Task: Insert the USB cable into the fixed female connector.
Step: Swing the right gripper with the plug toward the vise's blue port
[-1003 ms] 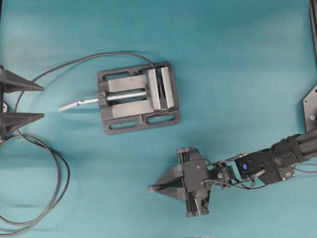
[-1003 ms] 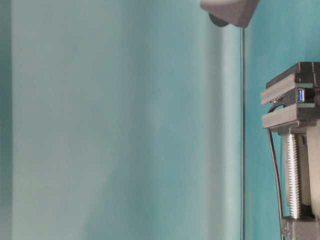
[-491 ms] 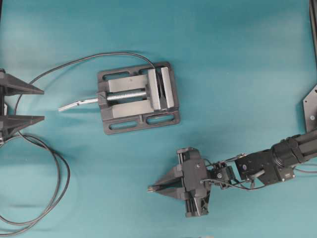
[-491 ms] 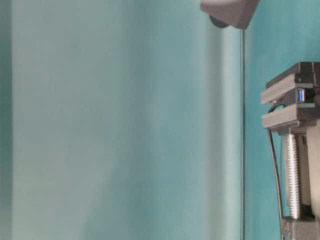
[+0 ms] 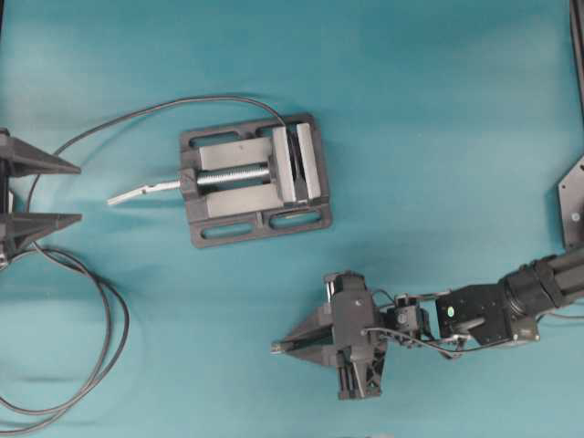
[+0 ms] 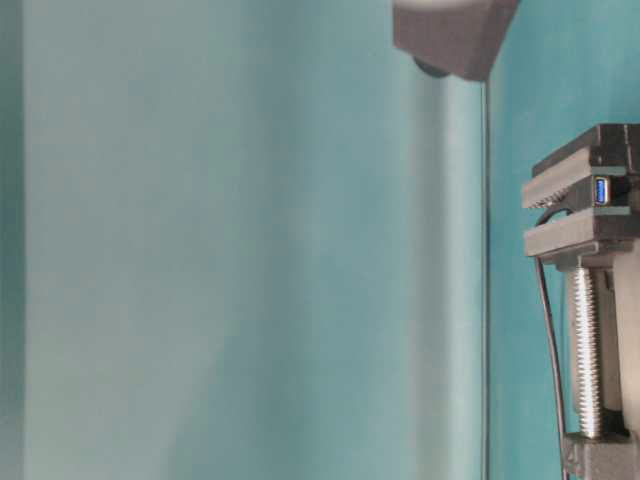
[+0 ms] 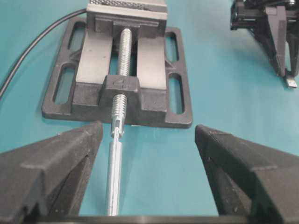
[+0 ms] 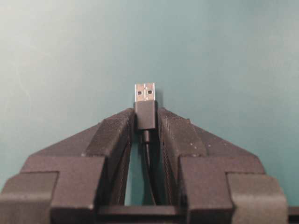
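My right gripper (image 8: 145, 122) is shut on the USB cable's black plug (image 8: 145, 115). Its silvery tip (image 8: 145, 92) sticks out past the fingertips and the thin cable runs back between the fingers. From overhead this gripper (image 5: 278, 347) lies low and right of the vise, pointing left, well apart from it. The fixed female connector (image 6: 601, 190) shows its blue opening, clamped between the grey vise jaws. My left gripper (image 5: 78, 190) stands open at the left edge. Its fingers straddle empty space in front of the vise's screw handle (image 7: 114, 172), touching nothing.
The dark vise (image 5: 255, 178) sits left of centre on the teal table, its silvery handle (image 5: 141, 192) pointing left. A thin black cable (image 5: 109, 328) runs from the vise and loops at the lower left. A blurred grey part (image 6: 450, 30) pokes in at the table-level view's top.
The right arm's wrist has shifted slightly toward the lower edge, while the plug tip has hardly moved. The left gripper and the vise are unchanged.
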`<action>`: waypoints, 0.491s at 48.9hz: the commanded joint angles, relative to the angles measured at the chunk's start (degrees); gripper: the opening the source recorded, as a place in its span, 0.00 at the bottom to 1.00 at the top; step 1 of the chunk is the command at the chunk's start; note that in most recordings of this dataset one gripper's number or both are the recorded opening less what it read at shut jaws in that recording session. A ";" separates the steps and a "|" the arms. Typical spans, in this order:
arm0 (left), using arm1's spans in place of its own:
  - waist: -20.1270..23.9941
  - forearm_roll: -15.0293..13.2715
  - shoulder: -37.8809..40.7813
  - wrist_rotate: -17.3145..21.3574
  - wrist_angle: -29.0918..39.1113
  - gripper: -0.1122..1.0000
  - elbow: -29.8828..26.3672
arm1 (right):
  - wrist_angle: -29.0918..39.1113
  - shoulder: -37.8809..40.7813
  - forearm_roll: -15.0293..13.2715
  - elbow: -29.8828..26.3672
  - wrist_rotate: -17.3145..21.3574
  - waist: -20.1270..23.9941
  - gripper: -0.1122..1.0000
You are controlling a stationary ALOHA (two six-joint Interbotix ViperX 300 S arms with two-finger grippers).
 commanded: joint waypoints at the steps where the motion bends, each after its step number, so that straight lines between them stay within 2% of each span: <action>1: 0.18 0.18 0.88 -0.53 -0.62 0.95 -0.70 | -2.46 -2.11 3.87 -0.79 -1.23 0.53 0.28; 8: 0.18 0.18 0.88 -0.53 -0.53 0.95 -0.70 | -7.29 -2.02 11.95 -0.62 -4.31 1.85 0.28; 16: 0.18 0.18 0.88 -0.53 -0.53 0.95 -0.70 | -10.55 -1.93 23.12 -1.23 -9.49 3.96 0.28; 20: 0.18 0.18 0.88 -0.53 -0.53 0.95 -0.70 | -11.25 -1.67 29.71 -2.64 -12.48 4.75 0.28; 24: 0.09 0.18 0.88 -0.53 -0.53 0.95 -0.70 | -11.51 -1.23 34.80 -4.13 -14.94 5.27 0.28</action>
